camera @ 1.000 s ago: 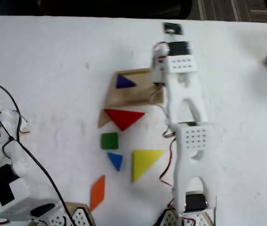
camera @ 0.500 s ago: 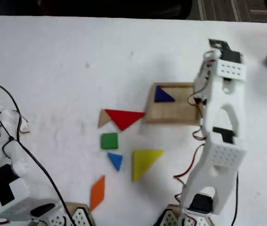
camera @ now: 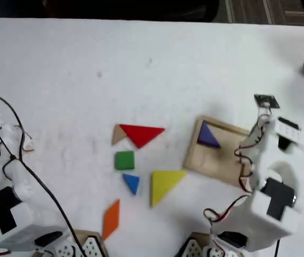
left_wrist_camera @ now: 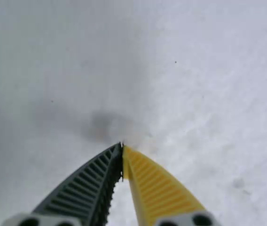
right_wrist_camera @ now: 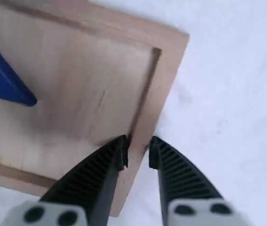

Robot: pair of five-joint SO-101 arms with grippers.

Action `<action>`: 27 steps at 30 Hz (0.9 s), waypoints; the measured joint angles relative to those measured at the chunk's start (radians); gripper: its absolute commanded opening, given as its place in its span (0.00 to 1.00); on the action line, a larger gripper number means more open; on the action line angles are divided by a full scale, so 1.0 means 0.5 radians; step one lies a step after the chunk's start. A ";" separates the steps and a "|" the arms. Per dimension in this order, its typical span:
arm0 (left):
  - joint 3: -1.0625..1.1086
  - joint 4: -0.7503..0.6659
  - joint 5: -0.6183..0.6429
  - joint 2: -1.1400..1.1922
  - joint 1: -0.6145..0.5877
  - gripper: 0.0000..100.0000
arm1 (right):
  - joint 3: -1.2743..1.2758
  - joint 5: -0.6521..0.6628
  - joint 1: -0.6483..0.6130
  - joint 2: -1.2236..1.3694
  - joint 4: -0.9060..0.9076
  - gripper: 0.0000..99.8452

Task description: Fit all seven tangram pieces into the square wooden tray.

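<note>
The right pincer [right_wrist_camera: 137,151], grasping the wooden tray [camera: 222,160] by its rim, has dragged it toward the worktop's right edge, blue triangle [camera: 207,136] inside; the red triangle [camera: 141,134] now lies farther from it, the yellow one nearer; left pincer [left_wrist_camera: 122,149] clenched, empty.

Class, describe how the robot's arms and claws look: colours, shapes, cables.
Both arms are white blocky shells with black motors. The right arm carries red wires, the left arm a black cable. The left claw has one dark ridged finger, one yellow; the right claw, both black.
</note>
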 measured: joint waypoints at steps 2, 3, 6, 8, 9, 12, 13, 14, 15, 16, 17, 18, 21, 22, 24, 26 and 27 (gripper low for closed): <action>0.000 0.000 0.000 0.000 0.000 0.03 | 0.061 0.058 0.049 -0.071 0.009 0.22; 0.000 0.000 0.000 0.000 0.000 0.03 | 0.068 0.080 0.080 -0.104 0.012 0.22; 0.000 0.000 0.000 0.000 0.000 0.03 | 0.068 0.123 0.163 -0.233 0.071 0.20; 0.000 0.000 0.000 0.000 0.000 0.03 | 0.068 0.126 0.172 -0.334 0.172 0.13; 0.000 0.000 0.000 0.000 0.000 0.03 | 0.068 0.126 0.169 -0.387 0.230 0.09; 0.000 0.000 0.000 0.000 0.000 0.03 | 0.058 0.126 0.135 -0.546 0.377 0.02; 0.000 0.000 0.000 0.000 0.000 0.03 | 0.058 0.129 0.107 -0.592 0.408 0.03; 0.000 0.000 0.000 0.000 0.000 0.03 | 0.058 0.129 0.077 -0.635 0.436 0.03; 0.000 0.000 0.000 0.000 0.000 0.03 | 0.058 0.129 0.043 -0.669 0.460 0.02; 0.000 0.000 0.000 0.000 0.000 0.03 | 0.058 0.126 0.006 -0.697 0.473 0.02; 0.000 0.000 0.000 0.000 0.000 0.03 | 0.058 0.098 -0.043 -0.712 0.473 0.02; 0.000 0.000 0.000 0.000 0.000 0.03 | 0.058 0.043 -0.095 -0.715 0.470 0.02; 0.000 0.000 -0.015 0.000 0.000 0.03 | 0.058 -0.178 -0.261 -0.700 0.322 0.02; 0.000 0.000 -0.040 0.000 0.000 0.03 | 0.058 -0.242 -0.313 -0.666 0.233 0.02; 0.000 0.000 -0.061 0.000 0.000 0.03 | 0.058 -0.359 -0.390 -0.540 0.034 0.02; 0.000 0.000 -0.074 0.000 0.000 0.03 | 0.055 -0.442 -0.445 -0.359 -0.160 0.02; 0.000 0.000 -0.077 0.000 0.000 0.03 | 0.058 -0.466 -0.470 -0.276 -0.239 0.02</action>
